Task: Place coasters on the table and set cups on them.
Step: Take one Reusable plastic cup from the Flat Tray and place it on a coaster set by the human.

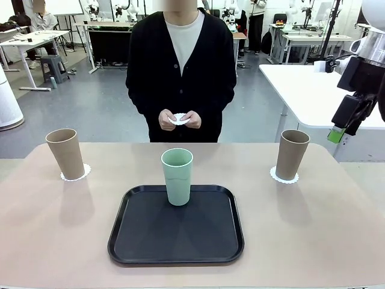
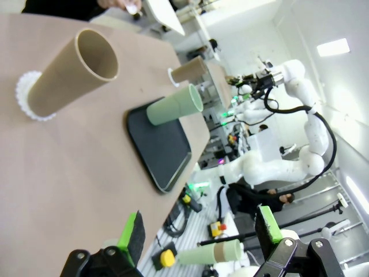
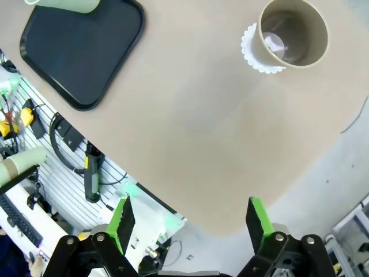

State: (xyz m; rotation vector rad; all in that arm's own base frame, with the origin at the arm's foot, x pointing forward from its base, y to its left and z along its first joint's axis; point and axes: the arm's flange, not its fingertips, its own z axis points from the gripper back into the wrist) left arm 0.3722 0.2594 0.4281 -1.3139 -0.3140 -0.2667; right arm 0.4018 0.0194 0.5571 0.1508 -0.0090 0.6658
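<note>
L gripper (image 2: pixel 202 229) spread wide, tan cup (image 2: pixel 69 72) on coaster (image 2: pixel 26 99) seen ahead, R gripper (image 3: pixel 190 218) wide, mint cup (image 3: pixel 63 4) cut off beyond, third coaster (image 1: pixel 179 118) half-hidden by hands (image 1: pixel 194 120)

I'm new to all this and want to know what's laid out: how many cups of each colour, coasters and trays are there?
Tan cups: 2
Green cup: 1
Coasters: 3, two under the tan cups, one in the person's hands
Tray: 1
Total: 7
</note>
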